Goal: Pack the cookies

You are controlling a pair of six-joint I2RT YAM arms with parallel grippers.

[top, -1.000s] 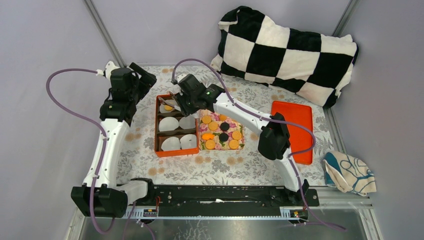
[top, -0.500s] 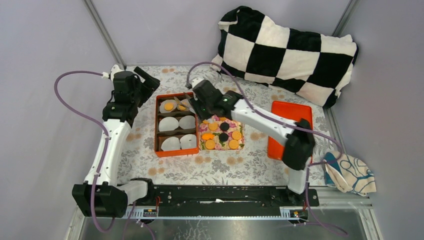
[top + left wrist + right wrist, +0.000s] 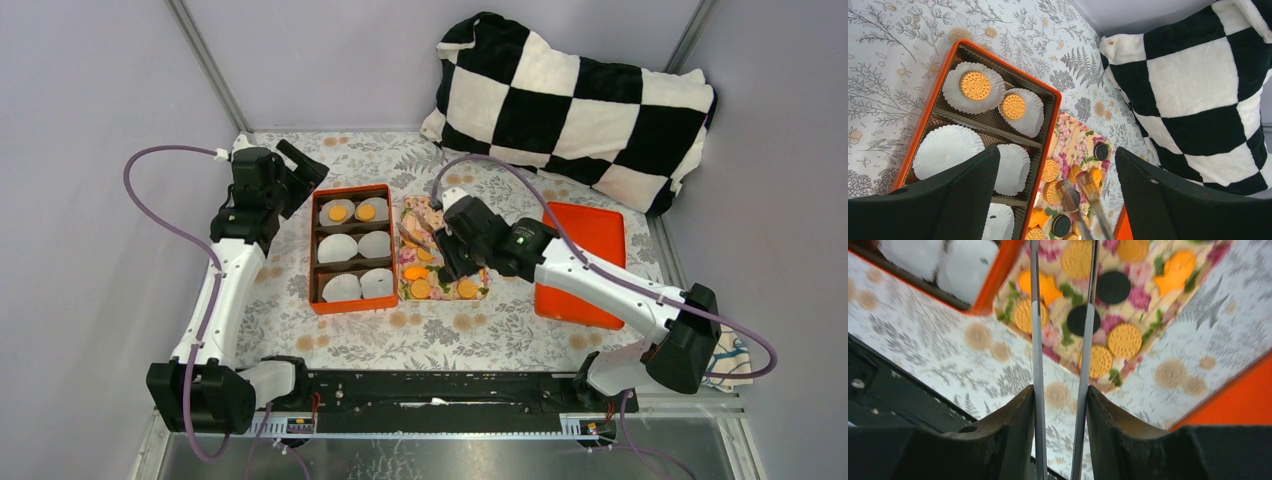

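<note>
Several cookies, tan ones [image 3: 421,288] and black ones [image 3: 1113,287], lie on the floral tray [image 3: 412,208]. Two tan cookies [image 3: 338,212] [image 3: 1012,106] sit in the two far paper cups of the orange box [image 3: 313,250]. My right gripper [image 3: 445,250] [image 3: 1060,390] is shut on metal tongs [image 3: 1037,340]. The tong tips [image 3: 1069,192] are apart and sit over the tray's cookies. I cannot tell whether they touch one. My left gripper [image 3: 300,165] [image 3: 1058,155] is open and empty, raised beyond the box's far left corner.
The other paper cups [image 3: 340,247] in the box hold nothing. An orange lid [image 3: 590,240] lies right of the tray under my right arm. A black-and-white checked cushion [image 3: 570,100] fills the back right. A patterned cloth [image 3: 700,345] lies at the right edge.
My right gripper has pulled the tongs back from the box's far cups to above the floral tray. A second cookie is now in clear view in the far right cup. My left gripper has shifted slightly right.
</note>
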